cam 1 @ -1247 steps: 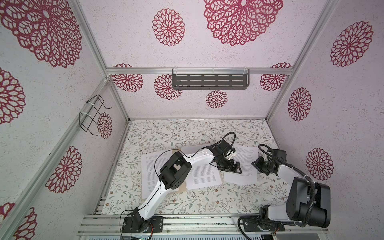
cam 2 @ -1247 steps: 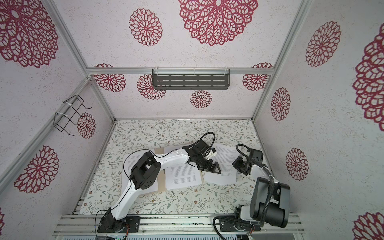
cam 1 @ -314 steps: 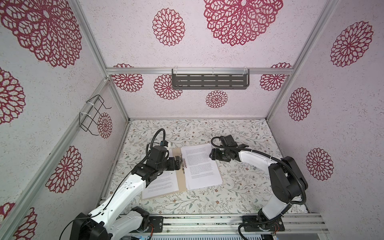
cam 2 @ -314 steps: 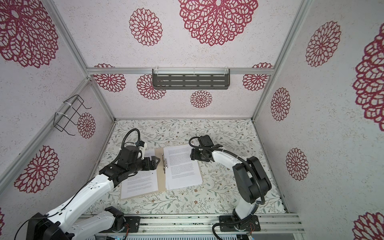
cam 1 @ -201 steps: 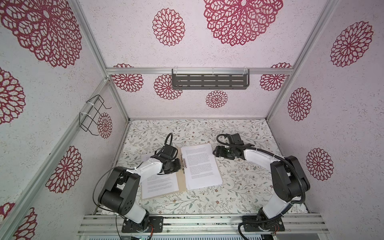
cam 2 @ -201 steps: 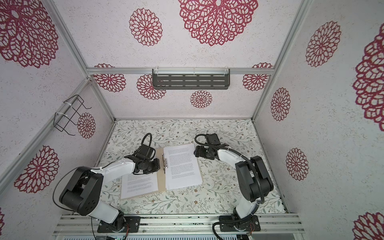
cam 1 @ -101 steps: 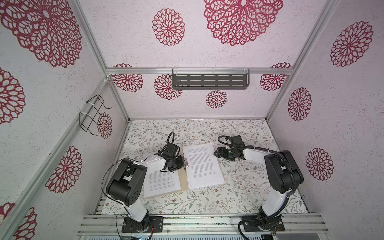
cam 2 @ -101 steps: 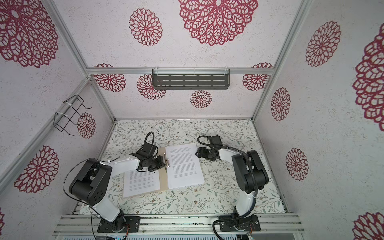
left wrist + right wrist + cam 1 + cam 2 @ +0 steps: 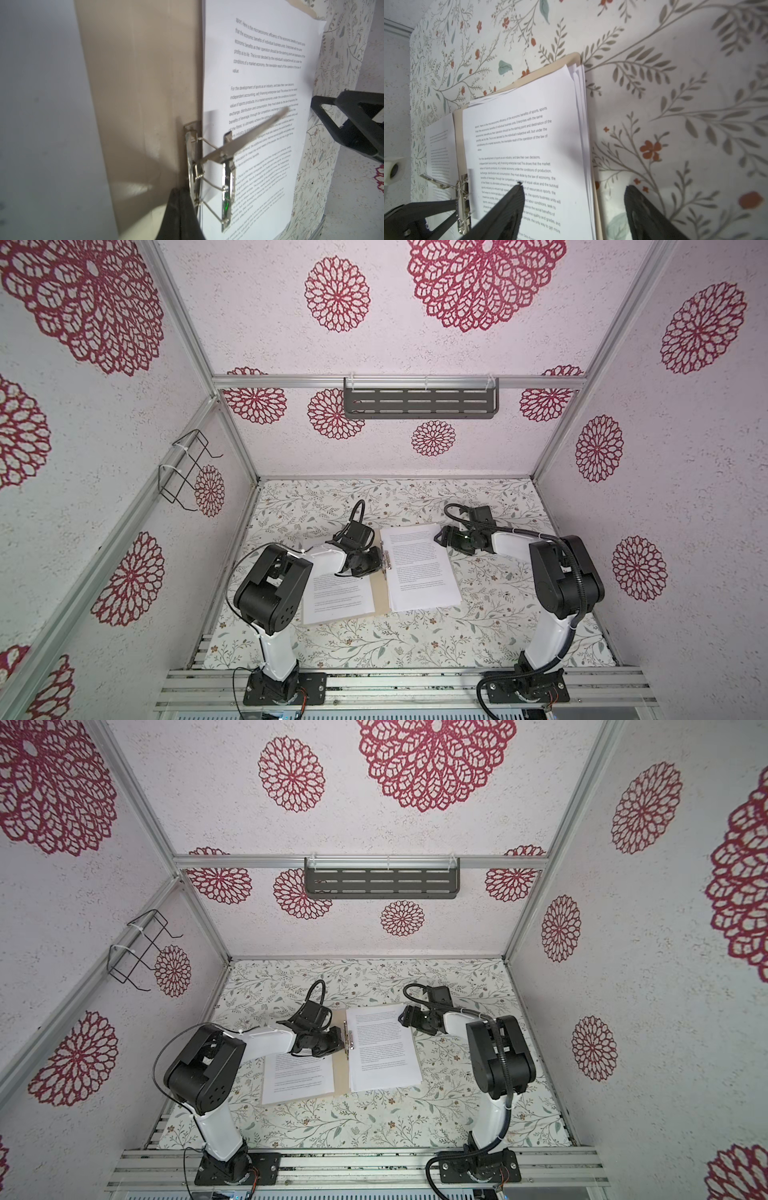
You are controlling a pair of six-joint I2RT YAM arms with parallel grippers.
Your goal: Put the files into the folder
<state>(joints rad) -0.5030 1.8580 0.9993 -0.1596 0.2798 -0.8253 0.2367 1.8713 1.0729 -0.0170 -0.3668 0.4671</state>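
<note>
Mid-desk, the folder lies open with most of the papers stacked on its right half.
Your left gripper is closed at the metal clip on the spine, with the lever raised; can't tell if it's pinching anything. Your right gripper is spread, straddling the stack's right edge and holding nothing. One sheet sits on the left half. I'd guess it goes over next, then the clip gets pushed down.

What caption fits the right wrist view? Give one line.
Open right end effector poised over the outer edge of the files stacked in the open folder.
</note>
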